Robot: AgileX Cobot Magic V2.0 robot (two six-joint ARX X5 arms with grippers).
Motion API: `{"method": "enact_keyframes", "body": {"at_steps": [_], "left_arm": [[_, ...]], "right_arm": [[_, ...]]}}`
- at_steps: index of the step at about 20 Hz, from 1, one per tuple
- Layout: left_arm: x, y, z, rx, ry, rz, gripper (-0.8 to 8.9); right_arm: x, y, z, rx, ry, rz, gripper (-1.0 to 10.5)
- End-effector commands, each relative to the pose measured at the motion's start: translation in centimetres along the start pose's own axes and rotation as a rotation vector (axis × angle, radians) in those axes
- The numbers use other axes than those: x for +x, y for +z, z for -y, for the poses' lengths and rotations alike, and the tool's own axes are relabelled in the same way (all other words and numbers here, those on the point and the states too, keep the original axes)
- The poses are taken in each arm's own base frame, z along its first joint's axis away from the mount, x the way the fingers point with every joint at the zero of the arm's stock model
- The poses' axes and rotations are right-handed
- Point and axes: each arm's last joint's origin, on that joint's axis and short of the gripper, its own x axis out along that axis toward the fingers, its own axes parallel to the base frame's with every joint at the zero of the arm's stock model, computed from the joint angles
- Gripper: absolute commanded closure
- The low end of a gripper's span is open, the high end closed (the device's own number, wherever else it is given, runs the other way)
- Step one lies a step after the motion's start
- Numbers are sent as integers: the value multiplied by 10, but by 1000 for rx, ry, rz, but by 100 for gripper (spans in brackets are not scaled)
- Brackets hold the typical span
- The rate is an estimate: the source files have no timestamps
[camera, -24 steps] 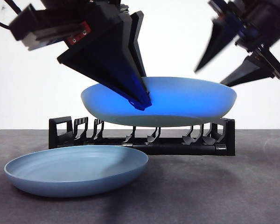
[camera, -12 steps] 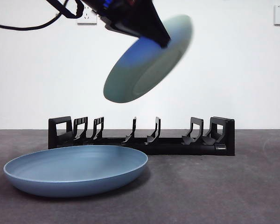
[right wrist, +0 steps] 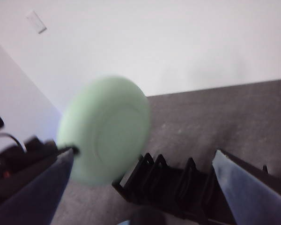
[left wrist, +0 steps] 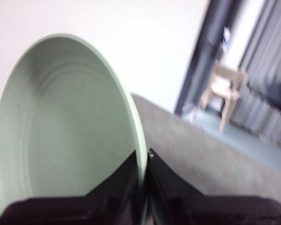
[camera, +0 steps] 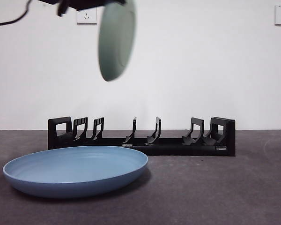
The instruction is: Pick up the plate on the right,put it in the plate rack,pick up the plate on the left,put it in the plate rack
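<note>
Two pincer jaws [left wrist: 143, 161] clamping green plate [left wrist: 61, 122]

A pale green plate [camera: 116, 38] hangs on edge high above the long black plate rack [camera: 141, 137], while a blue plate [camera: 76, 169] lies flat before it.

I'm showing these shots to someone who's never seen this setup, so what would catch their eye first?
First, the pale green plate, held on edge high above the left part of the plate rack, its rim pinched in the left gripper. Next, the big blue plate lying flat on the dark table in front of the rack's left half. The rack's slots hold nothing, and the right gripper waits open off to the side.
</note>
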Motion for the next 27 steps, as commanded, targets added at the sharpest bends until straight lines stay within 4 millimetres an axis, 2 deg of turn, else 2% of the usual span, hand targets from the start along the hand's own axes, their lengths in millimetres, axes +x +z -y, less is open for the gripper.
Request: {"method": "enact_keyframes", "body": {"at_steps": [1,5,11,27], "left_arm": [[-5,5,-18,-109,19,47,823],[-5,4,-41,-203,-1,75,823],[8,-17,-66,-269,37,32,823],[3,-28,-88,-265,181,-4,823]], "right_arm": [[1,-1,1,-13,-8,-7,447],[1,-2,2,-7,-12,-19,447],[1,-2,2,-7,-12,-20,447],[1,-6,3,0,-26,-55,447]]}}
